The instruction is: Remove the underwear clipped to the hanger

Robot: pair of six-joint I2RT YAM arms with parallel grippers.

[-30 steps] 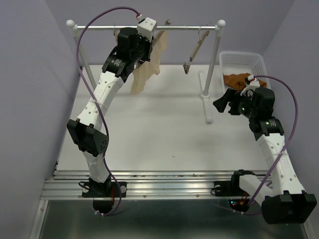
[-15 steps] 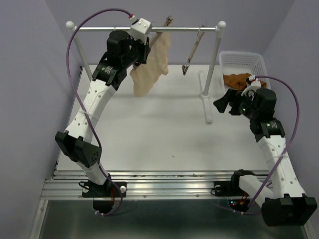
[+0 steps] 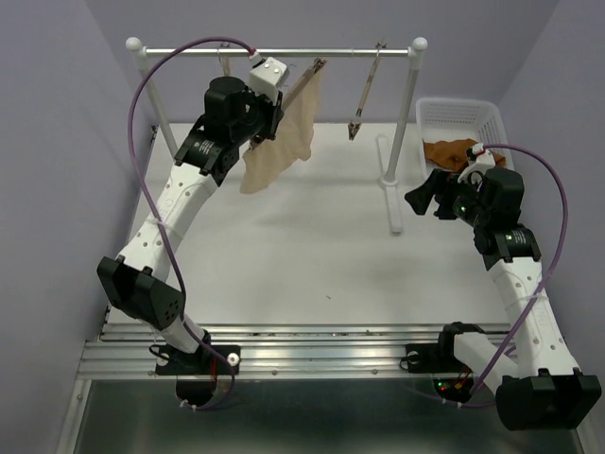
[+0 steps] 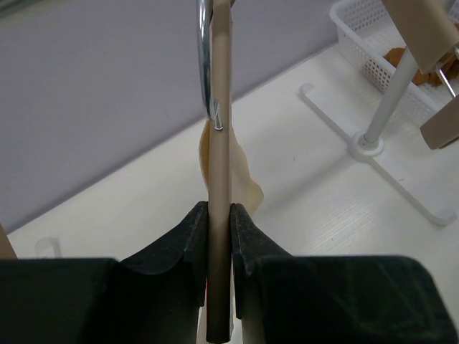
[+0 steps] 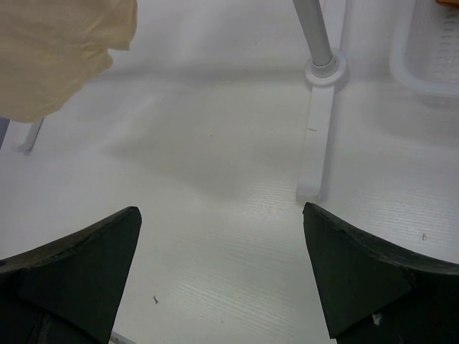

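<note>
top view: the left gripper is reaching up near the rail and pinching the hanger. that hanger is tilting, and the beige briefs are hanging down from it over the table. a second hanger is hanging further right on the rail. the orange briefs are lying in the white basket at the far right. the right gripper is hovering well above the table near the basket, with its tips spread wide apart.

left wrist view: the two black fingers are pressing on the hanger's wooden bar from both sides (no gap is showing). the metal hook is going up at the top. a bit of the beige briefs is peeking out behind the bar.

right wrist view: the two dark tips are standing far apart, with only table showing between them. the beige briefs are dangling at the top left. the rack's foot is sitting on the table at the top right, beside the basket's corner.
</note>
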